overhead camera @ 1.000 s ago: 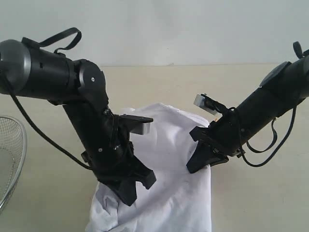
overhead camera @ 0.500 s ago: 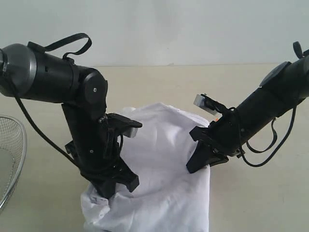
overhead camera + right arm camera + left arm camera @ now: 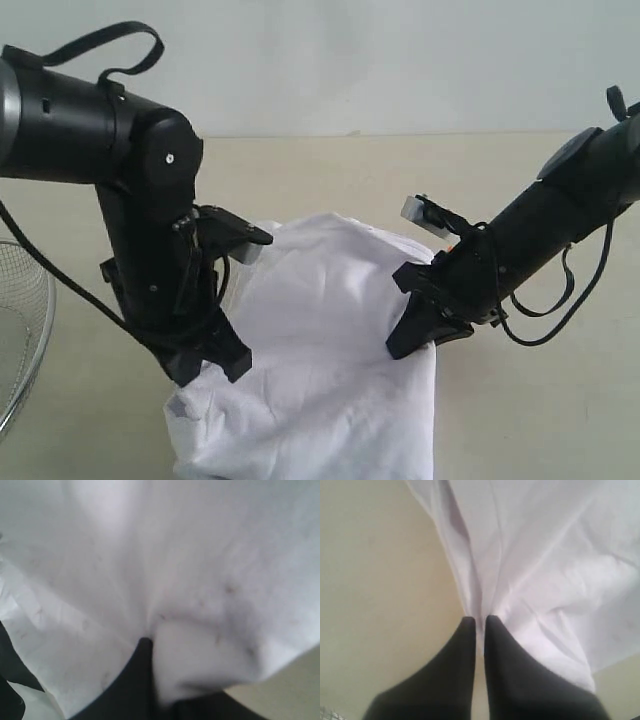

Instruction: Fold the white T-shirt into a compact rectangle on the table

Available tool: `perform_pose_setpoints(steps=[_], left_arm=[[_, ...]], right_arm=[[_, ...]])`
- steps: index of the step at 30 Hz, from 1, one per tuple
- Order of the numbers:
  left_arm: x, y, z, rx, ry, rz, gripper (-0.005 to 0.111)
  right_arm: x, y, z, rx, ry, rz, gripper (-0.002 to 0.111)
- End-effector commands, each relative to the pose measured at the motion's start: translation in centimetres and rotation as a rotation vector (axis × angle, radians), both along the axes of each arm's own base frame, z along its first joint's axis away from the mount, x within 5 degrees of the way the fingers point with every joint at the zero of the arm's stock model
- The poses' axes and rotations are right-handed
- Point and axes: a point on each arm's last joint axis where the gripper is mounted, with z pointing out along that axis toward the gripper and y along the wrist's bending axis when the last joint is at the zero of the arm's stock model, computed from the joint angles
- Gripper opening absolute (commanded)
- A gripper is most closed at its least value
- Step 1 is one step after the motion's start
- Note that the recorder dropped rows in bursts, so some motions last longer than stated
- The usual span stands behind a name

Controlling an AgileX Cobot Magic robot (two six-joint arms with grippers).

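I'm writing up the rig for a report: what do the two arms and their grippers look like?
Both arms are black, built of thick round segments. The left arm carries a strap loop and a trailing black cable; the right arm has a looped cable. The left gripper has tapered black fingers.

Matt cloth T-shirt [image 3: 330,330] (softly creased), smooth table [image 3: 350,165].
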Motion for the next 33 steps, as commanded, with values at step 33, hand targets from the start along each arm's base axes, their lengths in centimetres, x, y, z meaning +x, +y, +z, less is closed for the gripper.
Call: perform_pose_setpoints(steps=[33], left_arm=[[-1.1, 1.4, 1.3, 0.171, 0.006, -0.044, 0.004]], right_arm=[[-0.2, 0.0, 0.6, 0.007, 0.004, 0.028, 0.0]])
